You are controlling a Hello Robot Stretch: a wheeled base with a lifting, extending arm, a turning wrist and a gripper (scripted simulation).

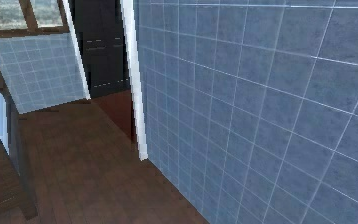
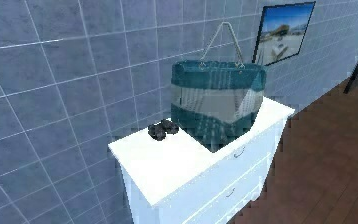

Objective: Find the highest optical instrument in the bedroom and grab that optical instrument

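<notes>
A small dark object with two round barrels (image 2: 163, 129), shaped like binoculars, lies on top of a white dresser (image 2: 192, 170) in the arm side view. It sits near the dresser's back edge, against the blue tiled wall. Just to its right stands a teal and white woven bag (image 2: 219, 100) with rope handles.
A framed beach picture (image 2: 285, 30) hangs on the tiled wall at upper right. In the forward view a blue tiled wall (image 1: 267, 110) runs along the right. A white door frame (image 1: 135, 80) borders a dark doorway (image 1: 102, 45). Dark wood floor (image 1: 77, 150) stretches ahead, with dark furniture (image 1: 7, 185) at lower left.
</notes>
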